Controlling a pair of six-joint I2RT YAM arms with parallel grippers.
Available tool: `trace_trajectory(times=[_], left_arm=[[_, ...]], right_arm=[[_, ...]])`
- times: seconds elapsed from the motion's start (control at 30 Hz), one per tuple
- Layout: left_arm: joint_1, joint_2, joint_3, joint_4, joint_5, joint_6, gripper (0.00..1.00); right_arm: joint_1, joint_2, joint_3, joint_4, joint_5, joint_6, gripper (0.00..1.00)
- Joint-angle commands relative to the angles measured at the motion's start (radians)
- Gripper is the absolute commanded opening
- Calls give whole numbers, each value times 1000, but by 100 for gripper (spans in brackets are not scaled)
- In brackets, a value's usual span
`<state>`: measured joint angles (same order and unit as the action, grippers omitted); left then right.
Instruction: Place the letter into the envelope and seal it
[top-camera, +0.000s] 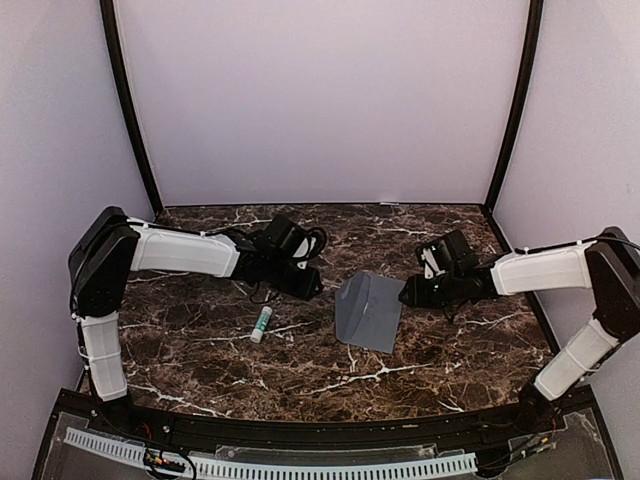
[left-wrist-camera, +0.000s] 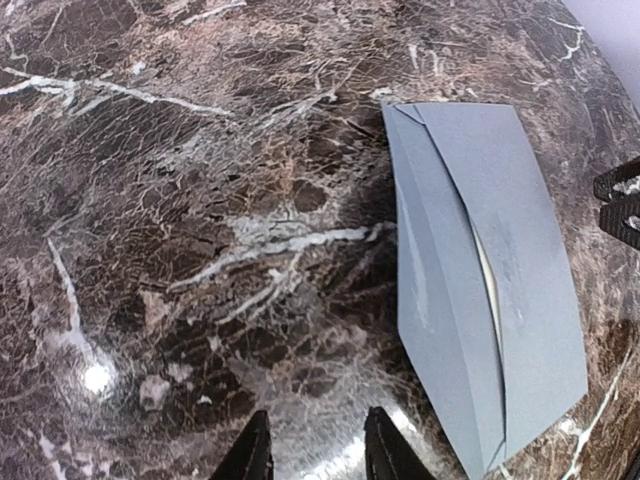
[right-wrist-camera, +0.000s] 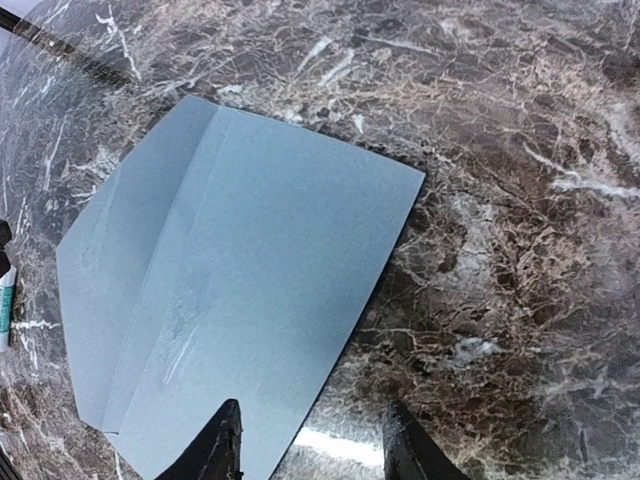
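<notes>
Right wrist: right pincer parted, empty; envelope edge beneath its tips.
Envelope: looks light, floppy; pinch that edge.
Left pincer: parted, empty.

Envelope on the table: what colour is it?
The envelope is plain slate grey, seen best in the right wrist view.

One grey envelope is lying on the one marble worktop. One cream letter is showing only as a thin strip under the flap. One glue stick is lying nearby. Two arms are hanging over the worktop, each carrying one end effector: the left end effector and the right end effector.
</notes>
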<state>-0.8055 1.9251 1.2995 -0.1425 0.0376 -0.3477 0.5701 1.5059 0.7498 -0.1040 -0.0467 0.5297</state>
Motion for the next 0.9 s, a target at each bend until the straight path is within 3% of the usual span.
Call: trace_trajectory(times=[0.0, 0.37, 0.67, 0.87], left_arm=[[28, 72, 68, 25, 13, 8, 31], [31, 132, 81, 61, 68, 18, 31], [32, 130, 49, 88, 116, 3, 30], [31, 122, 28, 109, 171, -17, 27]], right_arm=[[-19, 80, 18, 83, -96, -2, 45], [-23, 213, 58, 118, -154, -13, 43], [-23, 280, 90, 145, -226, -36, 26], [-22, 306, 106, 135, -234, -37, 23]])
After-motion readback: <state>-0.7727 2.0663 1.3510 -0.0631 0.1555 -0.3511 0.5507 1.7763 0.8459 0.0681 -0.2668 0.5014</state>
